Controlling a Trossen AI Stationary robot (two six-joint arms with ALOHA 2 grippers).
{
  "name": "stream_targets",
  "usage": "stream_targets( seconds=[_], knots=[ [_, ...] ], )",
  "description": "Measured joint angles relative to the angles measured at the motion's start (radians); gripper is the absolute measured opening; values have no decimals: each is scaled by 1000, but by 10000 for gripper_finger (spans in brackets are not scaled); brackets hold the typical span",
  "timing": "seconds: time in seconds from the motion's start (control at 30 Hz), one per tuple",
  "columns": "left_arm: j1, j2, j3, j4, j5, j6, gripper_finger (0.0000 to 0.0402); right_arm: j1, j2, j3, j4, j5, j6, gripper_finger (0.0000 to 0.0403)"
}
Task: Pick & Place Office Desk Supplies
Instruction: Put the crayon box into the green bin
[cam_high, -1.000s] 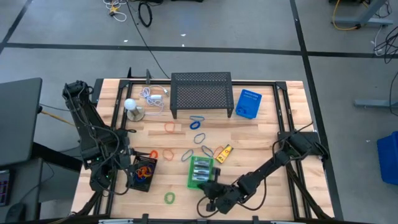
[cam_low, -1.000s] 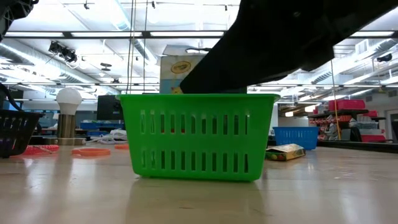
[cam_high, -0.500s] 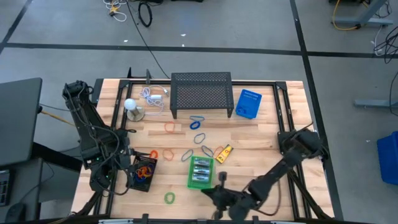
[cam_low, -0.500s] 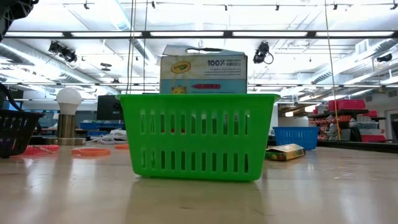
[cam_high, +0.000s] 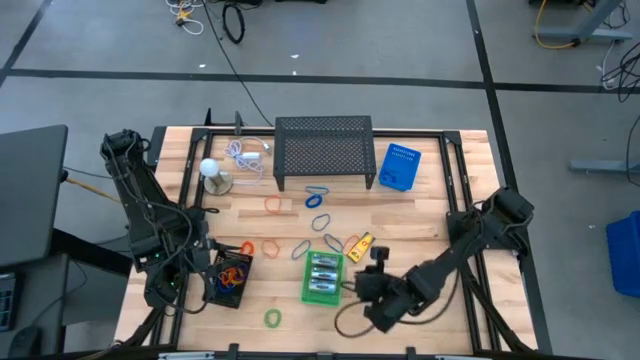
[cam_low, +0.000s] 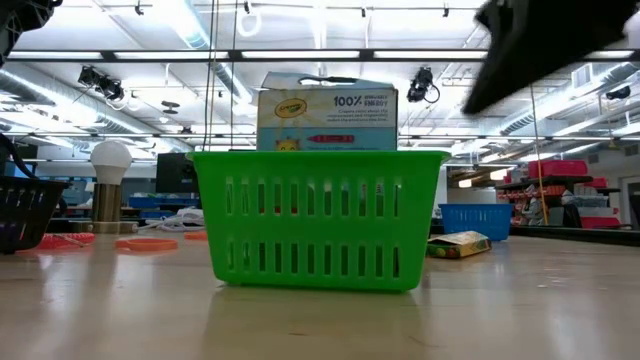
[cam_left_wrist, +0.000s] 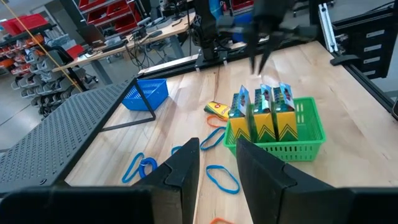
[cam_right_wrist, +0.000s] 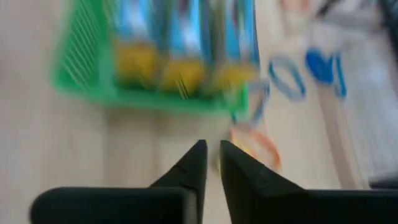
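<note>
In the lower middle of the high view, the wooden desk (cam_high: 420, 215) carries all items. At its far centre stands a black mesh shelf (cam_high: 323, 150), with a blue basket (cam_high: 400, 167) to its right and a white ball on a stand (cam_high: 209, 168) and a white coiled cable (cam_high: 247, 155) to its left.

The left arm waits at the desk's left edge; its left hand (cam_left_wrist: 214, 165) is above a black basket (cam_high: 229, 279) of loops, fingers slightly parted, holding nothing.

The right arm reaches in from the right. The right hand (cam_high: 375, 285) hangs just right of the green basket (cam_high: 322, 277), fingers (cam_right_wrist: 193, 168) nearly closed with a narrow gap, gripping nothing.

The green basket sits near centre and holds three upright crayon boxes (cam_left_wrist: 261, 112). One more crayon box (cam_high: 360, 246) lies flat on the desk just beyond the basket's right far corner.

Loose loops lie scattered: blue loops (cam_high: 318, 196) near the shelf, an orange loop (cam_high: 273, 205) to their left, and a green loop (cam_high: 272, 318) at the near edge.
</note>
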Motion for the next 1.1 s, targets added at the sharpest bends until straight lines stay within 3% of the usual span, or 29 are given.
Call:
stream_targets(
  seconds=[0.23, 0.5, 0.77, 1.1],
  knots=[
    [1, 0, 0, 0, 0, 0, 115, -103, 0, 0, -272, -192, -119, 134],
    [1, 0, 0, 1, -53, -30, 115, -188, 0, 0, -383, -280, -395, 209],
    [2, 0, 0, 0, -111, -41, 115, -270, 0, 0, -336, -366, -646, 219],
    [48, 0, 0, 0, -151, -86, 115, -338, -32, -2, -314, -401, -748, 219]
  ],
)
